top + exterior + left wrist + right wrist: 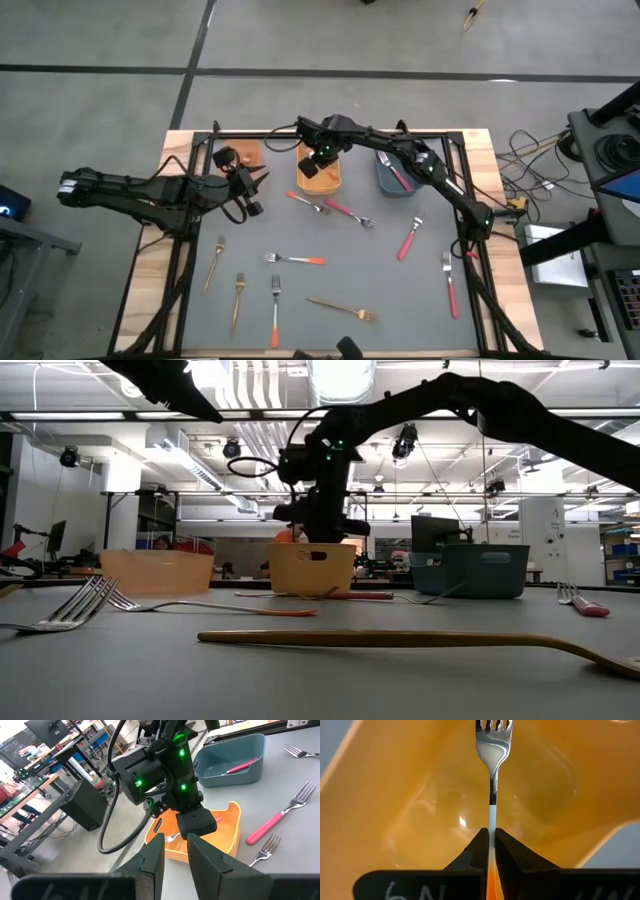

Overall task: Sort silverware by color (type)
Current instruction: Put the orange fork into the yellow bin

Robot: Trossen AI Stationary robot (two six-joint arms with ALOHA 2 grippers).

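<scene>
Right gripper (491, 840) clamps orange-handled fork (492, 750) over orange bin (321, 177).
Tines point sideways over bin. Left gripper (256, 192) waits beside it, fingers slightly apart, seemingly empty; other forks (294, 259) lie scattered on table (400, 300).

A robotics lab: workbenches (30, 790), monitors (50, 732), exposed ceiling ducts (260, 435).

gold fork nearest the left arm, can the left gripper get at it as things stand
Probably yes. The gold fork lies alone on bare mat, and the left gripper holds nothing; the right gripper is busy over the orange bin.
</scene>
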